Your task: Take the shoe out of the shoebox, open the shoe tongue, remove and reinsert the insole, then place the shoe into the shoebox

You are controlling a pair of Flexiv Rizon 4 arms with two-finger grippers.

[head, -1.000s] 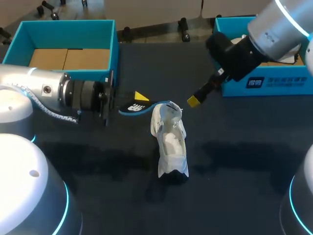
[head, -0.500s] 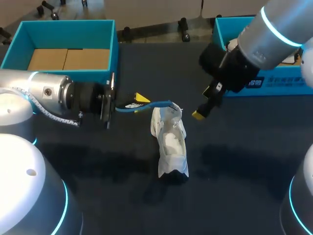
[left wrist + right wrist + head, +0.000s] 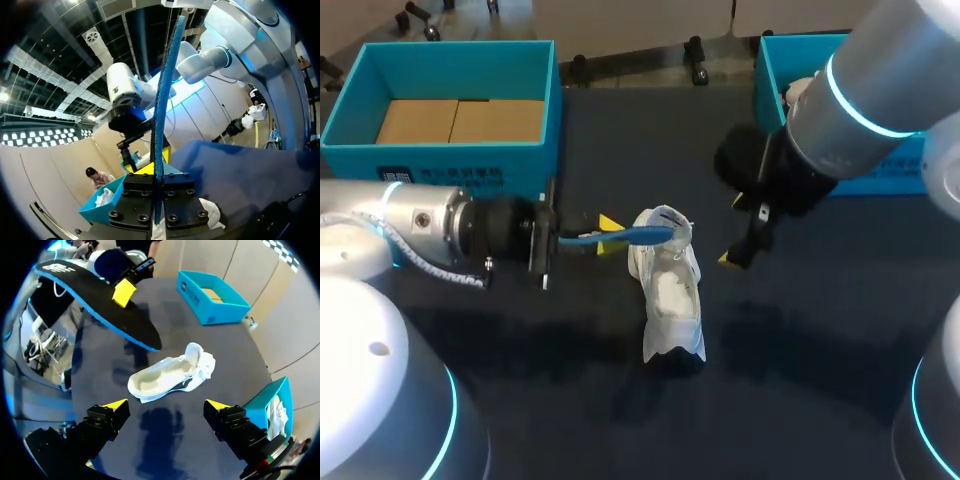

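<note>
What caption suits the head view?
Left end effector holds the insole at one end of the white shoe; right end effector hovers nearby.

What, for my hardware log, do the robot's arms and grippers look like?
The left arm and right arm are silvery-white rounded tubes with glowing cyan rings and black wrists. A ribbed white cable loops under the left wrist. The left gripper and right gripper are black with yellow wedge tips.

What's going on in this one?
The left gripper is shut on the insole, holding it on edge with its tip by the heel end of the shoe. The shoe lies on the table. The right gripper hovers open beside it. The insole isn't back in yet.
</note>
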